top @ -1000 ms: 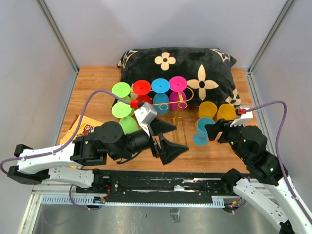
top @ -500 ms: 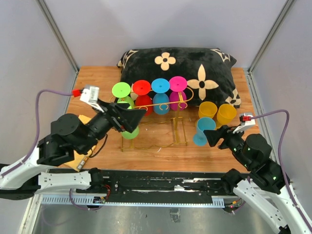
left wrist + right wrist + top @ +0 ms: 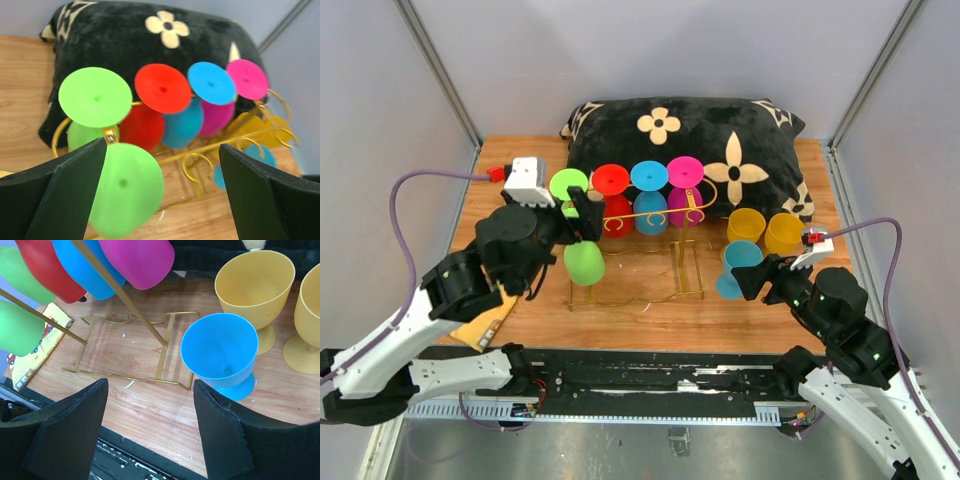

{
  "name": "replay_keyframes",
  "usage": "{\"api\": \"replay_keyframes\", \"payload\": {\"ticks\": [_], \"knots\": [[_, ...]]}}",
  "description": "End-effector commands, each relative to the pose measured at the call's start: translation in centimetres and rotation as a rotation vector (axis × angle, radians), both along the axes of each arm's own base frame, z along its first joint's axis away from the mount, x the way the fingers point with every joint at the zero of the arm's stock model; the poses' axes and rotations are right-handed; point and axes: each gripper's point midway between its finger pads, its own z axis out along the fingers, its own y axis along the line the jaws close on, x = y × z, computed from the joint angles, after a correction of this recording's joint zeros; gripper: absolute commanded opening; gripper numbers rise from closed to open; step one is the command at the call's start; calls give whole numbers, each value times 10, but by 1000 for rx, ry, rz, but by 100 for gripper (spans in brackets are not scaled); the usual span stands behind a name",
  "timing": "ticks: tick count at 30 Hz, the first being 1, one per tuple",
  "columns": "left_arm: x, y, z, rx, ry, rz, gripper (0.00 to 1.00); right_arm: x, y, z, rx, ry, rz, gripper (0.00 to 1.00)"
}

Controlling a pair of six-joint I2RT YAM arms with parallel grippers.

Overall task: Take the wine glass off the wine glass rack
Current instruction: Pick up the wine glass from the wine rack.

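Rack: the wine glass rack (image 3: 120, 291) is thin gold wire, with curled scrolls at its ends, parallel rails on top and a flat looped base.
Where: it stands mid-table (image 3: 520, 170), just in front of the black pillow (image 3: 720, 130) (the one with cream flowers).
Hanging: five plastic glasses hang bowl-down with their feet on the rails. In the left wrist view they run green (image 3: 95, 97), red (image 3: 162, 88), blue (image 3: 211, 82) and magenta (image 3: 246, 79), with a second green glass (image 3: 125, 195) on the nearer rail.
Off the rack: a blue glass (image 3: 220, 347) and two yellow glasses (image 3: 255, 280) stand upright to its right.
Left gripper (image 3: 161, 150): spread wide at the rack's green end and holding nothing. The nearer green bowl is beside its left finger (image 3: 55, 200), and I cannot tell whether they touch.
Right gripper (image 3: 150, 385): jaws apart with nothing between them, to the right of the rack's base and near the blue glass.
Also: a yellow booklet (image 3: 30, 352) lies at the table's left front.
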Motion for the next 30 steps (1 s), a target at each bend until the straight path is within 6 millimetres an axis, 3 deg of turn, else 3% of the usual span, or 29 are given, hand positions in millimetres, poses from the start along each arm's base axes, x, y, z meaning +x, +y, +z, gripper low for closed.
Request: {"api": "replay_keyframes", "payload": {"ticks": [1,5,8,15,24,30], "knots": [[32,6,12,22,-22,13,100,-6,-2,10,23,-18,2,70],[43,24,41,-41,-83,49,100,-7,-5,12,18,-28,-5,70],[44,50,51,-67,-100,141,100,-7,-7,12,11,-29,-10,70],[17,90,23,-191,-45,260,100,-5,-6,8,8,-22,-10,71],[-4,98,-11,-294,49,260,100,-2,1,6,7,1,7,71],[-7,76,-19,-349,68,151,97,-4,1,6,12,7,5,71]]}}
